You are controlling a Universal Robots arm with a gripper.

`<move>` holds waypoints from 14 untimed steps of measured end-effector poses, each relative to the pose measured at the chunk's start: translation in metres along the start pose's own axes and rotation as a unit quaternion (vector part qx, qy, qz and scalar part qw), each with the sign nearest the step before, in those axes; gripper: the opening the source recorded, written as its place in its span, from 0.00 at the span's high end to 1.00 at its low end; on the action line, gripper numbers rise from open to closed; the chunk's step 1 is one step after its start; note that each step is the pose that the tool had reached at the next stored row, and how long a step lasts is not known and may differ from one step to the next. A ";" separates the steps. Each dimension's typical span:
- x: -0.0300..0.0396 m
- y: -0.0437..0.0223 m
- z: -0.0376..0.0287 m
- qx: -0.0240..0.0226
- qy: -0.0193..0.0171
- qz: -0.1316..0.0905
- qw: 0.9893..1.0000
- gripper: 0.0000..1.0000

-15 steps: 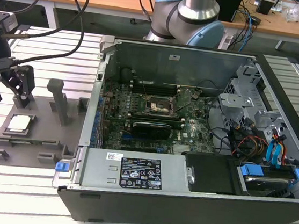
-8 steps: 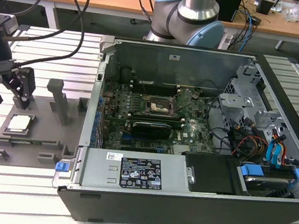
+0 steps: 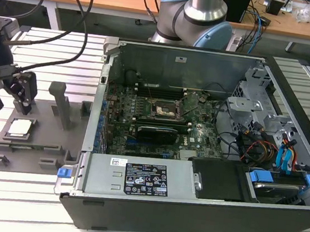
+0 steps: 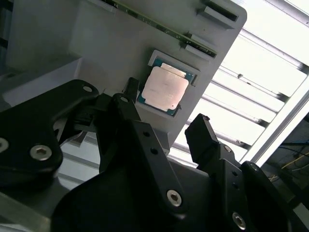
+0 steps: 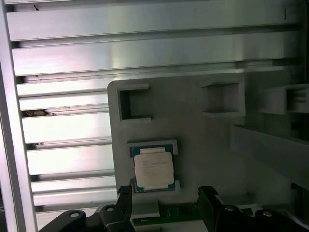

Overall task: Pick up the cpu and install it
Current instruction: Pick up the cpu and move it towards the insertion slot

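The black two-fingered gripper (image 3: 10,97) is spread wide, gripping nothing and touching nothing. Below it, the small square cpu with the pale silver top (image 3: 20,127) sits flat in a pocket of the grey plastic fixture tray (image 3: 40,136). The exterior view takes in the open black computer case (image 3: 189,209) to the exterior view's right. In both wrist views the chip (image 4: 164,87) (image 5: 152,169) shows its blue-green rim, just beyond the parted fingertips (image 4: 129,87) (image 5: 124,191).

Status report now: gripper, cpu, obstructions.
Gripper open, empty, just short of cpu. Cpu flat in its recess on grey tray, untouched. Nothing between fingers and cpu.
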State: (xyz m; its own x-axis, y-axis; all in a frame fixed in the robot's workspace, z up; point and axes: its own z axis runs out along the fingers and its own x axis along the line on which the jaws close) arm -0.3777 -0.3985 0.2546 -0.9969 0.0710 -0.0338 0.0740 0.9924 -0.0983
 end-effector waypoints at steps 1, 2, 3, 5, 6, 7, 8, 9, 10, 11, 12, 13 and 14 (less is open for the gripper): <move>0.0000 0.0000 0.0005 0.000 0.000 0.000 1.000 0.34; 0.0000 0.0001 0.0010 0.000 0.000 0.000 1.000 0.34; 0.0000 0.0002 0.0015 0.000 0.000 0.000 1.000 0.34; 0.0001 0.0002 0.0024 0.000 0.000 0.000 1.000 0.34; 0.0001 0.0003 0.0034 0.000 0.000 0.000 1.000 0.34; 0.0001 0.0004 0.0040 0.000 0.000 0.000 1.000 0.34; 0.0002 0.0005 0.0047 0.000 0.000 0.000 1.000 0.34; 0.0002 0.0006 0.0059 0.000 0.000 0.000 1.000 0.34; 0.0002 0.0007 0.0067 0.001 0.000 0.000 1.000 0.34; 0.0003 0.0007 0.0075 0.001 0.000 0.000 1.000 0.34; 0.0003 0.0009 0.0090 0.001 0.000 0.000 1.000 0.34; 0.0003 0.0009 0.0096 0.001 0.000 0.000 1.000 0.34; 0.0003 0.0010 0.0102 0.001 0.000 0.000 1.000 0.34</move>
State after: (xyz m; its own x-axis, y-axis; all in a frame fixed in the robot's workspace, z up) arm -0.3777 -0.3985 0.2443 -0.9969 0.0710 -0.0340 0.0741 0.9922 -0.1000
